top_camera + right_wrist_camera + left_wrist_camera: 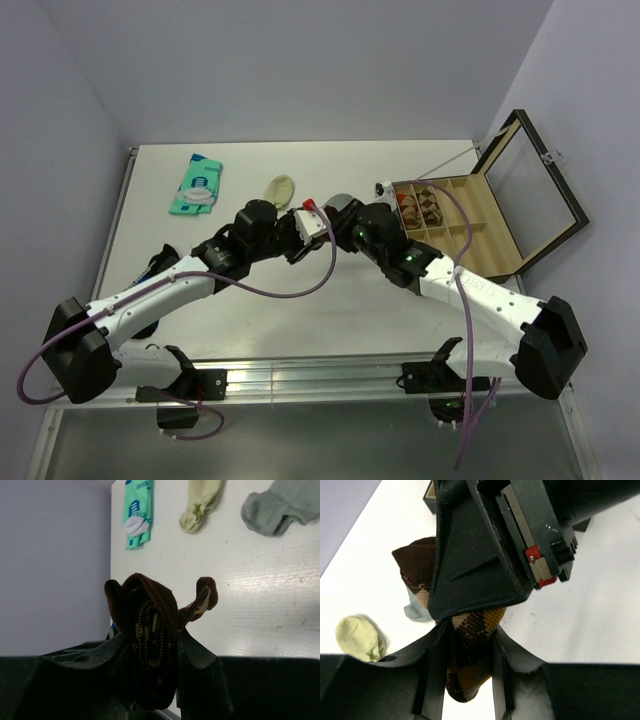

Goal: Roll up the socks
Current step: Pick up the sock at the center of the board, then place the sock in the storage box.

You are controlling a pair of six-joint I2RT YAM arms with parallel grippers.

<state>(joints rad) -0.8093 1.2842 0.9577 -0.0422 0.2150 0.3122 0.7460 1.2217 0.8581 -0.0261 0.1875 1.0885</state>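
The dark-brown argyle sock (470, 655) is bunched up and held above the table between both grippers, which meet at the table's middle. My left gripper (470, 645) is opening around its lower end, and in the top view the left gripper (303, 226) is close against the right one. My right gripper (152, 645) is shut on the sock's (150, 625) folded brown end; the right gripper (345, 222) fills most of the left wrist view. The cream sock (282, 189) and the grey sock (282, 505) lie flat on the table behind them.
A flat teal-and-white sock (197, 185) lies at the back left. An open wooden box (480, 235) with compartments and a raised glass lid stands at the right, with rolled socks in its far cells. The cream sock also shows in the left wrist view (357, 637).
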